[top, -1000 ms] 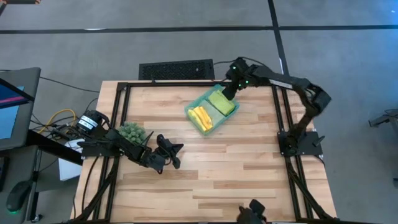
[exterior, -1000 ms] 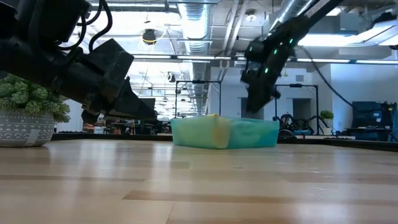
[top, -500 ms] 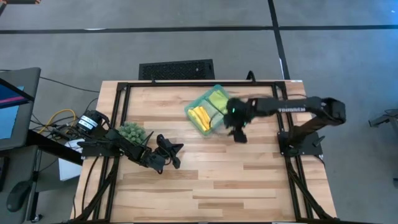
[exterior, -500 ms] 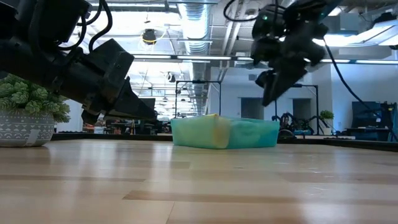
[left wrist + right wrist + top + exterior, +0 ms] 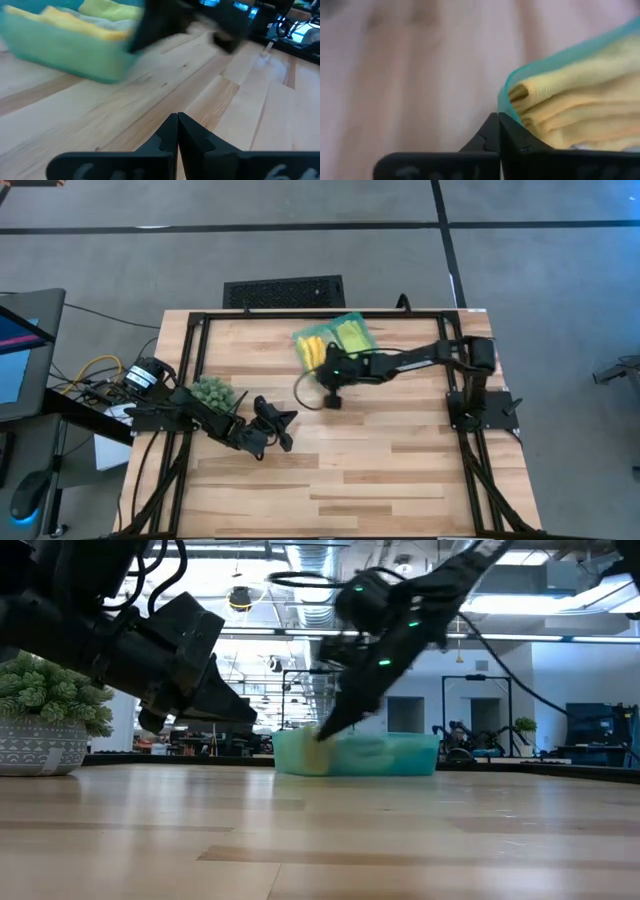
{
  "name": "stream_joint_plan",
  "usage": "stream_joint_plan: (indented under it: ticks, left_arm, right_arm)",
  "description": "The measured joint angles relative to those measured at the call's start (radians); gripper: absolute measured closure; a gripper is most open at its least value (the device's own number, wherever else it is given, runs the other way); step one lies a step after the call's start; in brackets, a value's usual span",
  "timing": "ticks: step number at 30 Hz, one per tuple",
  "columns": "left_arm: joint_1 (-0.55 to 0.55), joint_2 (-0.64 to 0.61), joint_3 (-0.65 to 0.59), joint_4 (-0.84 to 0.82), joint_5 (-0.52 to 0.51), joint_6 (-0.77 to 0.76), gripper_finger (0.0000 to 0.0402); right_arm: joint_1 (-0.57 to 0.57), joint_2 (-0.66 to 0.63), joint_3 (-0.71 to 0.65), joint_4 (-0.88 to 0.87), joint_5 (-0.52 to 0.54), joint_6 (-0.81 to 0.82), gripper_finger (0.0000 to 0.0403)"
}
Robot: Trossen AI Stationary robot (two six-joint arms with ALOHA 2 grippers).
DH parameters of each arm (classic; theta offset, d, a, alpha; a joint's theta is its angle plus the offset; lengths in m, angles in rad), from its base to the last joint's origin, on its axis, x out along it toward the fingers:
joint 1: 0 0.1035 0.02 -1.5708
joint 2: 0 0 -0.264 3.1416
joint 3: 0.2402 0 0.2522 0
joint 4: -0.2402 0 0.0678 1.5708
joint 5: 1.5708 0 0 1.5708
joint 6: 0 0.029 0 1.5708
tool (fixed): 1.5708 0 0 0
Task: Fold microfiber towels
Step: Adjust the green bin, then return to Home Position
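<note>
A teal tray [image 5: 300, 338] stands at the table's far middle. It holds a folded yellow towel [image 5: 312, 350] and a lime green towel [image 5: 352, 335]. My right gripper [image 5: 330, 395] is shut and slants down at the tray's near left corner; the right wrist view shows that corner and the yellow towel [image 5: 570, 100] just past the fingertips. My left gripper [image 5: 283, 420] is shut with nothing in it, above the wood at the table's left, pointing toward the tray [image 5: 65, 55]. My right gripper's shut fingertips stand at the rim of the tray's near left corner [image 5: 503, 97]. They come slanting down from the table's right side. Whether they touch the rim, I cannot tell.
A small potted plant [image 5: 212, 390] stands at the left edge beside my left arm. Black frame rails [image 5: 195, 350] run around the table. Bare wood [image 5: 380, 470] fills the near half.
My right gripper has swung from the tray's far side around its right end, toward the table's left and down to the tray's near left corner. Its fingers, apart before, are now together. The tray has slid toward the far edge and turned.
</note>
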Motion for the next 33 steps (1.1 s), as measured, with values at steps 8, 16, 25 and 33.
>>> stream_joint_plan:
  ticks: [8, 16, 25, 33]
  left_arm:
    - [0.000, 0.000, 0.004, -0.004, 0.004, 0.008, 0.0401]
    - [0.000, 0.000, 0.005, -0.040, 0.004, -0.001, 0.0401]
    - [0.000, 0.000, 0.004, -0.052, 0.005, -0.011, 0.0402]
    - [0.007, 0.000, 0.004, -0.036, -0.008, 0.010, 0.0402]
  right_arm:
    - [-0.074, 0.131, 0.172, 0.054, 0.251, -0.038, 0.0362]
    - [-0.087, 0.041, 0.174, -0.042, 0.121, -0.036, 0.0361]
    - [-0.061, -0.194, -0.200, 0.213, -0.138, 0.088, 0.0383]
    - [-0.045, -0.547, -0.608, 0.488, -0.142, 0.181, 0.0377]
